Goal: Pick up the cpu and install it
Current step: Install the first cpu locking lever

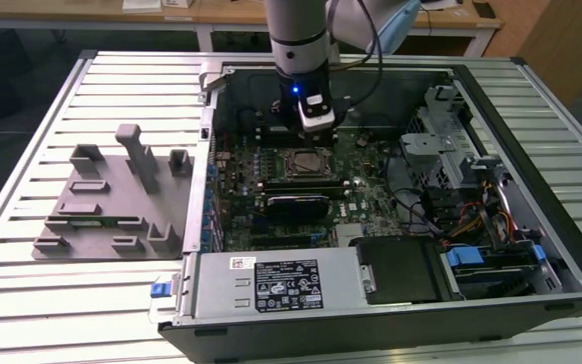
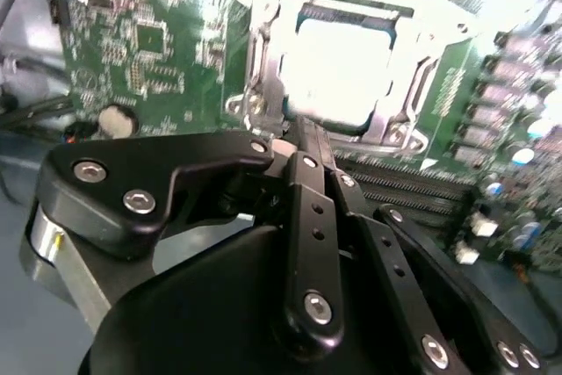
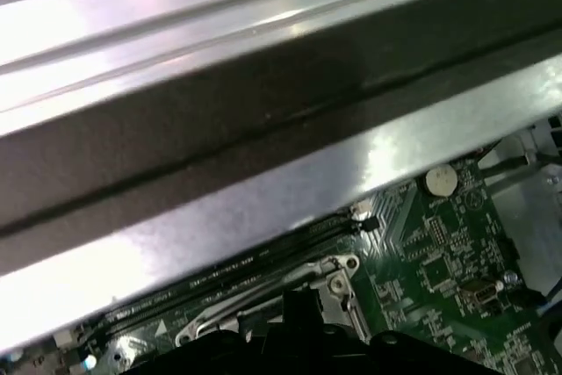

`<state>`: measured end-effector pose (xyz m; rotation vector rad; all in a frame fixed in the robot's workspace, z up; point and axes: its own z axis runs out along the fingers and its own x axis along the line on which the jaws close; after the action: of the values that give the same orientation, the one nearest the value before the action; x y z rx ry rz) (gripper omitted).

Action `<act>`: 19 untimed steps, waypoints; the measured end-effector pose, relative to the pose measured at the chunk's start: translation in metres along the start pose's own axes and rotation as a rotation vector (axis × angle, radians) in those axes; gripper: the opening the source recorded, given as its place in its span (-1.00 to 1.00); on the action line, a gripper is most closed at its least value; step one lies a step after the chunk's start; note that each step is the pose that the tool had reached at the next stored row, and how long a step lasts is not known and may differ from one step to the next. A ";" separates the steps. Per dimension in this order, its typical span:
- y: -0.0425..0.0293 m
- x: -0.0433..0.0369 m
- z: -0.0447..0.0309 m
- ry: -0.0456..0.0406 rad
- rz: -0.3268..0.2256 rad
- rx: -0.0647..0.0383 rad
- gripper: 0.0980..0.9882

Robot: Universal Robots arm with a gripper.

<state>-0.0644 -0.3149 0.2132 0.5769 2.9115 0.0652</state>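
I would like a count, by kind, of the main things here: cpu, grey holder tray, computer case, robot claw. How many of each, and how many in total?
cpu: 1
grey holder tray: 1
computer case: 1
claw: 1
Total: 4

above socket (image 1: 305,164): closed | exterior view's right: drive cage (image 1: 442,148)

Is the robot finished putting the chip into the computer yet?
It looks nearly finished. The cpu already lies in its socket on the motherboard, with the metal frame around it. The hand is poised just over the socket's edge and carries nothing I can see. Whether the chip is locked down cannot be told.
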 end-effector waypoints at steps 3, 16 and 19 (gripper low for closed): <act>0.0000 0.0000 0.0001 -0.0036 -0.008 0.048 -0.98; -0.0157 -0.0063 0.0011 -0.0035 -0.015 0.088 -0.98; -0.0158 -0.0064 0.0014 0.0063 -0.015 0.092 -0.98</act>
<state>-0.0643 -0.3320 0.2117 0.5697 2.9372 -0.0692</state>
